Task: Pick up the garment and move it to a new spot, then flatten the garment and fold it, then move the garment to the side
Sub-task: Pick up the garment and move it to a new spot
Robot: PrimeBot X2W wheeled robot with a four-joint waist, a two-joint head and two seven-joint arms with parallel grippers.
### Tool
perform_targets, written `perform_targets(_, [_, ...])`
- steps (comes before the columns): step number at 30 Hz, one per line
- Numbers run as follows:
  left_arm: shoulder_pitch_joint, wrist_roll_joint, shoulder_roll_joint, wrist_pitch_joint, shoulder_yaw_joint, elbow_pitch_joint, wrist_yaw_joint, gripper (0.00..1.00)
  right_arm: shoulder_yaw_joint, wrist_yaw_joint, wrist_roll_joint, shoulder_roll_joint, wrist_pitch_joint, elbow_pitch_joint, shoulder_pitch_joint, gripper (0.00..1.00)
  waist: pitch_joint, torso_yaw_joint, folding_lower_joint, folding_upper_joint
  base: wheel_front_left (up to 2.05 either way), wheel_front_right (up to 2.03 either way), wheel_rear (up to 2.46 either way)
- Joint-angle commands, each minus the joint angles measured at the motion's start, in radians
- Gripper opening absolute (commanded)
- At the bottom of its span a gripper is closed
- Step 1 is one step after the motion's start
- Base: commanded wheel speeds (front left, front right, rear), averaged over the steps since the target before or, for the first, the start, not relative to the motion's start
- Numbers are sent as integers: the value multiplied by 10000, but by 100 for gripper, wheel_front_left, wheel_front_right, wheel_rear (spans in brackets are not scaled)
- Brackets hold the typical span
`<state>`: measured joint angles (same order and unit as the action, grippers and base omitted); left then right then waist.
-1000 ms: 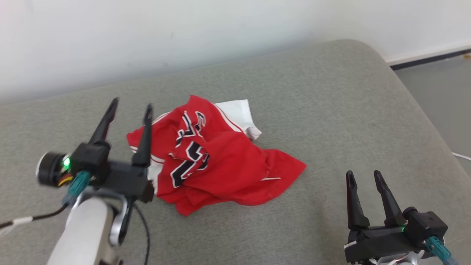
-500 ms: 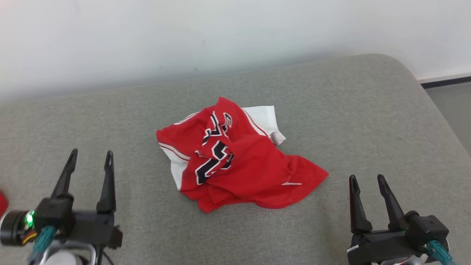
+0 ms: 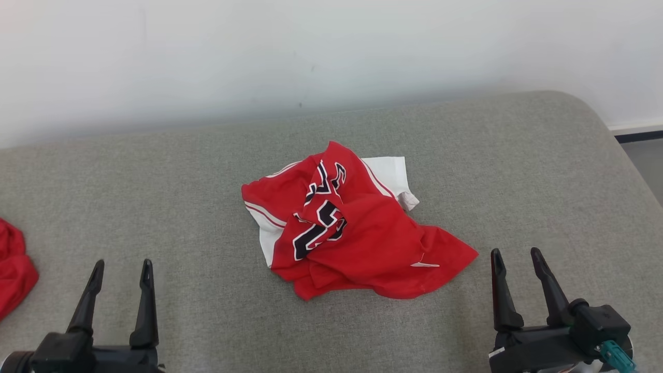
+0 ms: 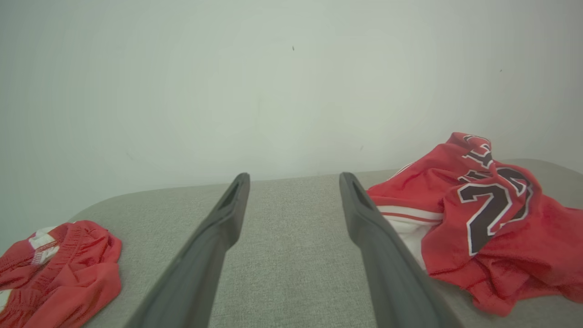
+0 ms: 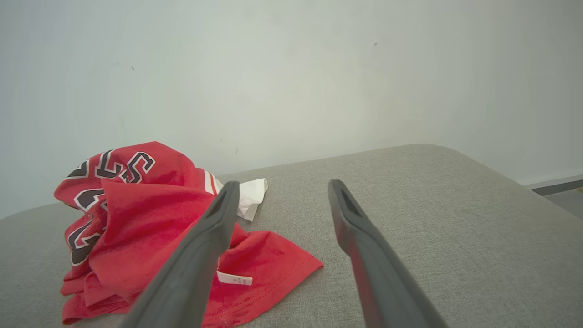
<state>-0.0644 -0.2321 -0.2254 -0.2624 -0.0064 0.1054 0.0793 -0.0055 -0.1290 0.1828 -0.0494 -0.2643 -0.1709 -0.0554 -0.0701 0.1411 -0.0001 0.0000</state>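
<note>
Lying in a crumpled heap near the middle of the grey cushion, the garment showed its dark number bunched on top, with a white panel sticking out at the far side. Both hands sat low at the near edge, jaws apart and holding nothing: the left hand well apart from the heap, the right hand just beside its near right corner, where a small white tag lay. Another red cloth rested at the far left of the cushion.

The left hand had just drawn back from the heap, and the next work looked like getting a grip on it. Doing it well probably meant picking a hem or corner, not the bunched middle, so that only one layer came up. The right corner by the tag seemed the easiest start. The left hand would likely do best on the striped edge facing it. A low, flat approach should keep the fingers from pinching the cushion fabric too.
</note>
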Motion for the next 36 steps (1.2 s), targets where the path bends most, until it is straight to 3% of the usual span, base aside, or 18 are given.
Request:
perform_targets(1, [247,151,109,-24,149,-119,74,100,-23,-34,-44,-15,-15,65,173,100,38,-37,1,0,0,0,0])
perform_targets(15, [1139,858,934,-25,985,-514,501,100,-108,-33,-276,-16,-15,135,440,100,210,-83,1,0,0,0,0])
perform_targets(36, [1737,969,1511,-25,1461,-323,503,100,-137,-34,-447,-15,-15,20,715,100,494,-240,1,0,0,0,0])
